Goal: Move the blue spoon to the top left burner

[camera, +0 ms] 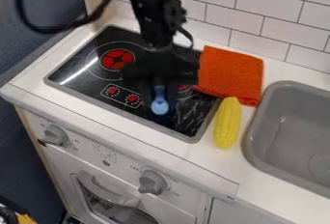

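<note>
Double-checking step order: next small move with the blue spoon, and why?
Probably a slight lift to test the hold: the blue spoon lines up with the gripper, right of the left burner; whether it's gripped, I can't tell.

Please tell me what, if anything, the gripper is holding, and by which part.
The gripper appears to hold the blue spoon by its handle, leaving the rounded bowl free below.

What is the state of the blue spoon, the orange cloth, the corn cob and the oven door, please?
blue spoon: bowl end low, handle end at the gripper
orange cloth: folded, lying down
corn cob: husked, lying down
oven door: closed
</note>
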You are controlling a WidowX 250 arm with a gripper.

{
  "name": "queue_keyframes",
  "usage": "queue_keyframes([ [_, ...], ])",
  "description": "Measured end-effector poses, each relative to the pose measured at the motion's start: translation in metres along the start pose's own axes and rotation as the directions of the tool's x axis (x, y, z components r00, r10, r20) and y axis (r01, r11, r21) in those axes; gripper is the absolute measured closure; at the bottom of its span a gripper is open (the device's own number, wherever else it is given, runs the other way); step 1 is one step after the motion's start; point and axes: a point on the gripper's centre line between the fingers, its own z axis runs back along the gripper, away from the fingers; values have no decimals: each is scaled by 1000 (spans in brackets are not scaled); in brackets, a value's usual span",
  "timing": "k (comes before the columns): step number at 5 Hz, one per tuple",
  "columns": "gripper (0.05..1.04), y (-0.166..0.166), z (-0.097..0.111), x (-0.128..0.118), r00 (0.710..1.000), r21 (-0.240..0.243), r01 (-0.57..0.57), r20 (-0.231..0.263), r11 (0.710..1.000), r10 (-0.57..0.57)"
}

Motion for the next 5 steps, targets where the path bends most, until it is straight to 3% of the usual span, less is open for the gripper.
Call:
queue_keyframes([
  [1, 721, 6, 6, 13, 969, 6, -238, 76, 971, 237],
  [2, 721, 12, 14, 37, 888, -51, -446, 98, 894, 449],
  [3, 721, 15, 1, 54, 756, -43, -643, 122, 765, 643],
  [4, 721, 21, -3, 78, 666, -42, -738, 123, 674, 736],
  [5, 721, 28, -12, 95, 612, -25, -785, 125, 619, 781],
])
